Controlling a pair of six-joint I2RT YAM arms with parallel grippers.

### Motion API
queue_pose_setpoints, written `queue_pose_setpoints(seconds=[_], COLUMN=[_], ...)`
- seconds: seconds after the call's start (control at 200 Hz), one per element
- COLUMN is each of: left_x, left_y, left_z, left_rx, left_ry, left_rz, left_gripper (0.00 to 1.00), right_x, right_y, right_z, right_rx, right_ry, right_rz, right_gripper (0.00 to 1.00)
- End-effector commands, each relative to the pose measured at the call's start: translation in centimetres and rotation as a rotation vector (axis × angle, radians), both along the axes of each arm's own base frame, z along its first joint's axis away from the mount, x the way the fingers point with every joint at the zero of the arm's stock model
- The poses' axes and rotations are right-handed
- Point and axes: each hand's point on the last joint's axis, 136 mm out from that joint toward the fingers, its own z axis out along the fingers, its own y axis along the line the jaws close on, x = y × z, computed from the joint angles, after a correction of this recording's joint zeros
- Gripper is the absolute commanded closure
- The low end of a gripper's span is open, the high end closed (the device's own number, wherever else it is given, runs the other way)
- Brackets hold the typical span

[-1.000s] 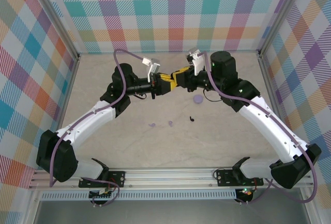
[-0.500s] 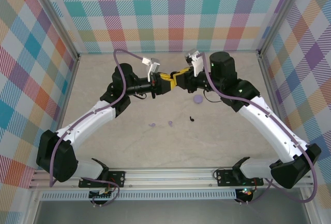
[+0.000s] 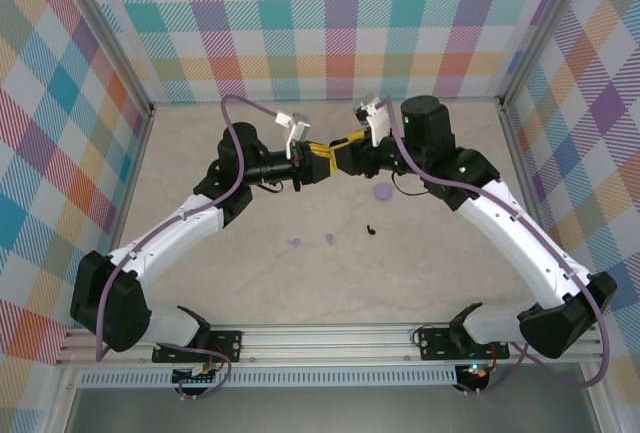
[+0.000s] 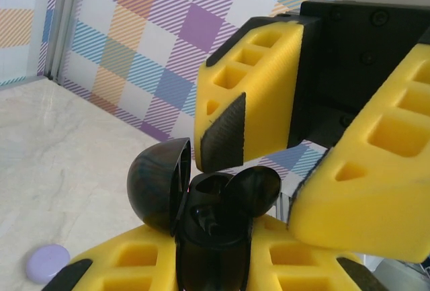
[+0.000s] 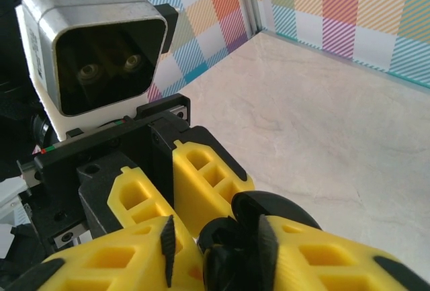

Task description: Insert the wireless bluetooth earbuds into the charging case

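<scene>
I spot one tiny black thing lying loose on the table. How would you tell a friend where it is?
On the marble tabletop, seen from overhead, find the round lilac case near the middle. Just below it lies the black earbud, rightmost of three tiny specks; the two lilac earbuds sit to its left.

The right arm point(image 3: 500, 215) has swung a little, bringing the right gripper point(image 3: 345, 159) slightly closer to the left gripper point(image 3: 320, 161). The right gripper's yellow fingers point(image 4: 248, 89) now stand somewhat apart, either side of the opened black charging case point(image 4: 208, 234).
</scene>
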Motion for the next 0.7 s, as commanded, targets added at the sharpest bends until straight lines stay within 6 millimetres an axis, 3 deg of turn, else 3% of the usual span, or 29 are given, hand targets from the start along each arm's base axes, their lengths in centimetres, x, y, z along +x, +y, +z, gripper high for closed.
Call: queue_pose_setpoints(seconds=[0.0,0.25,0.46,0.695], left_x=[-0.4,-0.4,-0.4,-0.4], left_y=[-0.4,-0.4,-0.2,-0.2], left_z=[1.8,1.7,1.9,1.8], left_rx=[-0.021,-0.013,-0.012,-0.001], left_ry=[-0.06,-0.062,-0.071,-0.077], left_rz=[-0.016,-0.015,-0.005,-0.002], left_gripper=[0.91,0.91,0.91,0.91], right_x=[-0.9,0.0,0.9,0.2], right_y=[0.6,-0.5,-3.1,-3.7], right_z=[1.5,2.2,1.7,2.1], right_rx=[0.037,0.035,-0.043,-0.048], right_ry=[0.003,-0.008,-0.015,-0.021], right_rz=[0.046,-0.046,-0.189,-0.188], right_gripper=[0.56,0.49,0.53,0.54])
